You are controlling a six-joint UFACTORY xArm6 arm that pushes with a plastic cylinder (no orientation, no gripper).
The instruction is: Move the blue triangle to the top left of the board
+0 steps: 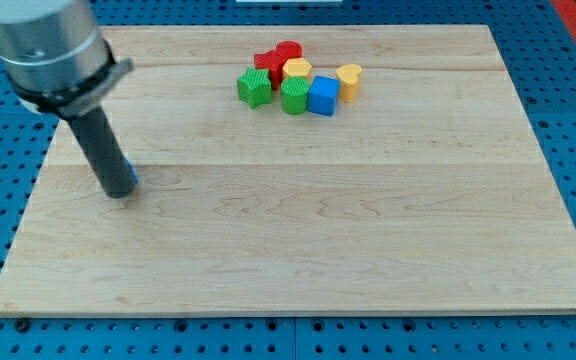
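Note:
My tip [120,192] rests on the wooden board [298,240] at the view's left, under a large grey arm housing [46,50]. The blue triangle is almost wholly hidden behind the rod; only a thin blue sliver [132,180] shows at the rod's right edge, touching or very close to the tip. The triangle's exact pose cannot be made out.
A cluster of blocks sits at the view's top centre: a green block [253,86], a red star [268,62], a red cylinder [288,50], a yellow block [297,68], a second green block [294,95], a blue cube [322,95] and a yellow heart [348,80].

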